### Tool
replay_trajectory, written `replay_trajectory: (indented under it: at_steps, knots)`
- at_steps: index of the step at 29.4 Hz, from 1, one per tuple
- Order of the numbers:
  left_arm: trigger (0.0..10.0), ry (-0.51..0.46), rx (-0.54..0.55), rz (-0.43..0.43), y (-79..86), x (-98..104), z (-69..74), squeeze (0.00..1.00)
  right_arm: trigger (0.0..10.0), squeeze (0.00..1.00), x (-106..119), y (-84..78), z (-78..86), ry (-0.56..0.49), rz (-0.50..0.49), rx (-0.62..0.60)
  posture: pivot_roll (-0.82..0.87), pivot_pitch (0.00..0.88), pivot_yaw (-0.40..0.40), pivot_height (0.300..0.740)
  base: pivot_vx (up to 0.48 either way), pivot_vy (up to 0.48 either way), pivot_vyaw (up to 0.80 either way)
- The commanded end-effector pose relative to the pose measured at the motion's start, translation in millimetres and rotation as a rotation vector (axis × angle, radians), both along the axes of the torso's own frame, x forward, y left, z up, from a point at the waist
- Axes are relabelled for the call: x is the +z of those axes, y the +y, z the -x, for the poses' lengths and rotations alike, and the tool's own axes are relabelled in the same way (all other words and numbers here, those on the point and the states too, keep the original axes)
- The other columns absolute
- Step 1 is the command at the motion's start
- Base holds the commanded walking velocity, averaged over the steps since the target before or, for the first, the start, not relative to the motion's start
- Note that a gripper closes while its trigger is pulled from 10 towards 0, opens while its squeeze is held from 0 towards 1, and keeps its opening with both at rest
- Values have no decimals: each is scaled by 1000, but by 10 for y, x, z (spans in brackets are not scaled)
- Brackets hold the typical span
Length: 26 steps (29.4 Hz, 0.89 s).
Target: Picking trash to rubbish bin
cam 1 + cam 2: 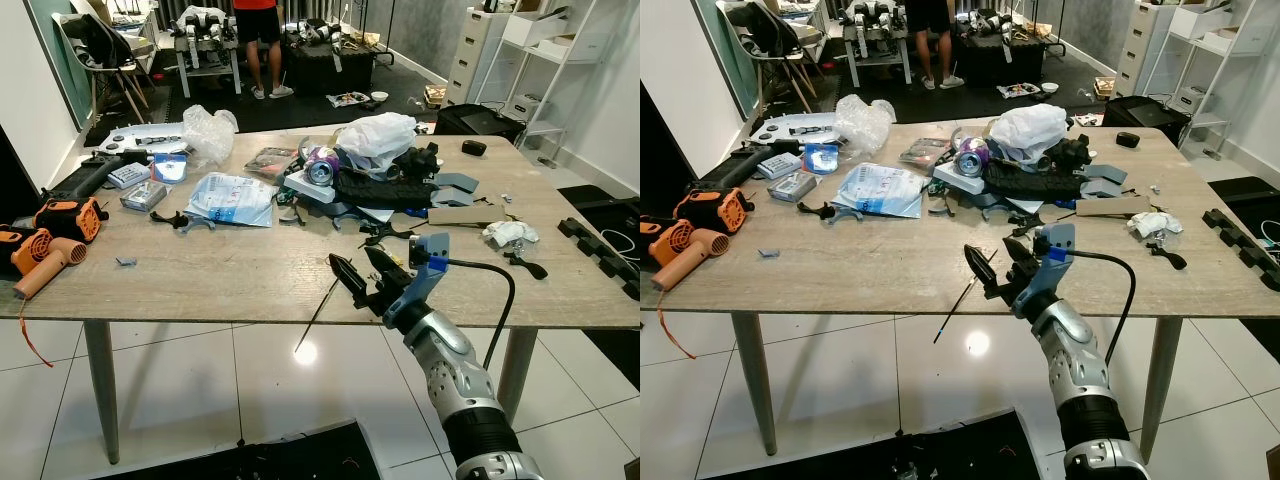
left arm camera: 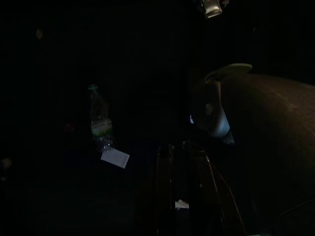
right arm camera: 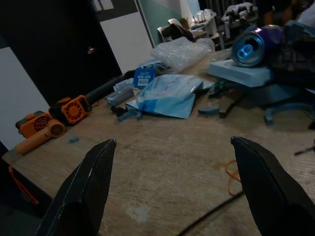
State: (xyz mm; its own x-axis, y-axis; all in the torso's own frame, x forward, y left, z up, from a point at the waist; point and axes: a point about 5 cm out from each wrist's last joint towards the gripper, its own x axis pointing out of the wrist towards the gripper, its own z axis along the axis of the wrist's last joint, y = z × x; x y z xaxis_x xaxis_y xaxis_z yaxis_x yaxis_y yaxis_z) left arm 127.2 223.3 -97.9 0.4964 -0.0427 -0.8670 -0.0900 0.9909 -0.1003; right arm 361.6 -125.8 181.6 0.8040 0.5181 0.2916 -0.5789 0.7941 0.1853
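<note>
**A:** Where is the right hand (image 1: 362,268)?

**B:** Raised over the near edge of the wooden surface (image 1: 220,280), its 2 black fingers (image 3: 88,189) spread wide and grasping nothing. A thin black rod (image 1: 318,315) slants off the surface edge just beside it, and a black cable (image 1: 495,275) loops from the wrist.

**A:** And the trash?

**B:** Piled toward the middle and far side of the surface. A purple drink can (image 3: 256,45) lies on its side on a pale blue block (image 3: 241,73), next to a white plastic bag (image 1: 378,135) and a heap of black parts (image 1: 385,185). A blue-and-white plastic pouch (image 1: 232,198) lies flat to the left of that, with a crumpled clear bag (image 1: 205,130) behind it. A wad of white paper (image 1: 508,233) sits near the right end.

**A:** Anything else on the surface?

**B:** At the left end, an orange hair dryer (image 1: 45,262) and an orange-and-black power tool (image 1: 70,215), well apart from the hand.

**A:** The left hand (image 2: 179,191)?

**B:** Its wrist view is very dark; whether its fingers are parted or closed, I cannot tell. A plastic bottle (image 2: 100,123) and a slip of white paper (image 2: 115,158) can just be made out beyond it.

**A:** Anyone around?

**B:** A person's legs (image 1: 262,55) stand at the far end of the room.
</note>
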Motion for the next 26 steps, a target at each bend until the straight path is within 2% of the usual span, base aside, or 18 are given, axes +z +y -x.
replay_trajectory:
  at_steps: [1, 4, 12, 26]
  knots:
    - [10000, 42, -14, 23, -65, -48, 105, 0, 10000, 0, -17, 43, 15, -6, 9, 19, -90, 156, 33, 740, 270, 0, 0]
    - [10000, 45, -18, 25, -94, -57, 118, 0, 10000, 0, -33, 85, 53, -21, 44, 60, -89, 157, 33, 740, 274, 0, 510]
    - [10000, 46, -24, 24, -118, -60, 110, 0, 10000, 0, -33, 89, 61, -23, 18, 65, -89, 157, 34, 740, 278, 0, 734]
    - [10000, 50, -34, 19, -25, -48, 143, 0, 10000, 0, -32, 53, 62, -23, 15, 49, -97, 155, 35, 740, 294, 0, 0]
